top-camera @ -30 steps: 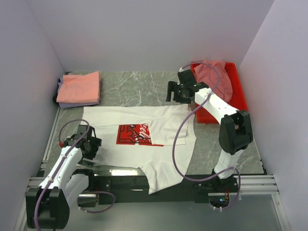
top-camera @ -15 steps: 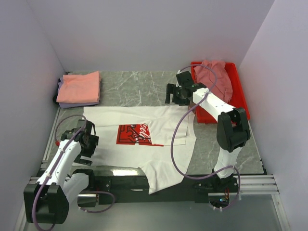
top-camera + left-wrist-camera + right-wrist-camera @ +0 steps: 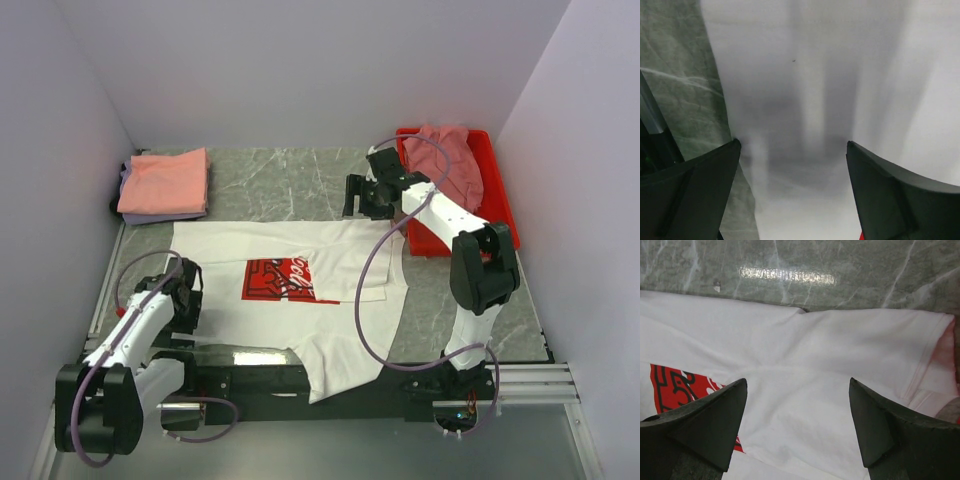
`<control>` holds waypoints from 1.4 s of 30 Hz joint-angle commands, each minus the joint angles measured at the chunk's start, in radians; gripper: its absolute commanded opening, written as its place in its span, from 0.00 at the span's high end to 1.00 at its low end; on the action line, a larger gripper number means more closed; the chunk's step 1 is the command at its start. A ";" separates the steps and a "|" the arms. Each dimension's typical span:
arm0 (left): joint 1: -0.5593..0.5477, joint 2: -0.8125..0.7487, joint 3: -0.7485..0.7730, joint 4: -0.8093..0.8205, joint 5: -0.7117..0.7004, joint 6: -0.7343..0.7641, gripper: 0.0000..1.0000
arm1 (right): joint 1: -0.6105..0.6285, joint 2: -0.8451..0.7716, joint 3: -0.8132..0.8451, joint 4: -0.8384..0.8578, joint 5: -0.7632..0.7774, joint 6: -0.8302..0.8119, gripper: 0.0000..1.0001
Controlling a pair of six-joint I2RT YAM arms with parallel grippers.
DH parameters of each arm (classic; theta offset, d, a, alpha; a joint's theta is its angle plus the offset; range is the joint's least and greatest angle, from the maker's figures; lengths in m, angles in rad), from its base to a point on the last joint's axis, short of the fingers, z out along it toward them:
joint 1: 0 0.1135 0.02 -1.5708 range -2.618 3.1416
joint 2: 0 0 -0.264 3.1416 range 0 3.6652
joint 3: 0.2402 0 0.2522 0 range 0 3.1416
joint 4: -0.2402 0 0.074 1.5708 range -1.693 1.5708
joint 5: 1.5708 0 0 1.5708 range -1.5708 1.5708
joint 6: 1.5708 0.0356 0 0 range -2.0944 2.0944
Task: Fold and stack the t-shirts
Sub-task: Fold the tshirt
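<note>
At the far-left corner of the desk [image 3: 280, 180] you already have a folded salmon-orange tee [image 3: 165, 180] lying on a folded lavender tee [image 3: 160, 216], so two look done. Nearer you, the left fingers [image 3: 695, 190] are spread wide and hold nothing. They hang low over the left border of the white tee [image 3: 290, 290], with one finger out past the cloth edge, over bare desk.

That white tee lies flat, print up, in the middle and has a flap folded over the right part of the print. Its lower part hangs over the near desk edge onto the black frame. You have open desk behind it for drawing the cloth back.

Over the collar edge, the right fingers [image 3: 700, 425] are also spread and empty. Right of them, the dusty-pink tee [image 3: 445, 155] sits crumpled in the red tray [image 3: 503, 205], so that one is left too. The tray's corner lies just beside the white tee's right shoulder, so watch your room there.
</note>
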 commanded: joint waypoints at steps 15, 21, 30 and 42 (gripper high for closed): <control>-0.006 -0.209 -0.126 0.083 0.026 -0.041 0.52 | -0.010 -0.022 -0.024 0.002 0.012 -0.018 0.11; -0.006 -0.164 -0.106 0.076 0.038 -0.013 0.86 | -0.009 -0.034 -0.041 0.002 0.014 -0.016 0.12; -0.006 -0.199 -0.025 -0.012 -0.031 0.009 1.00 | 0.035 -0.144 -0.119 -0.008 -0.002 -0.045 0.12; -0.006 -0.190 -0.016 0.050 0.018 0.174 1.00 | 0.581 -0.545 -0.493 -0.104 0.078 -0.105 0.15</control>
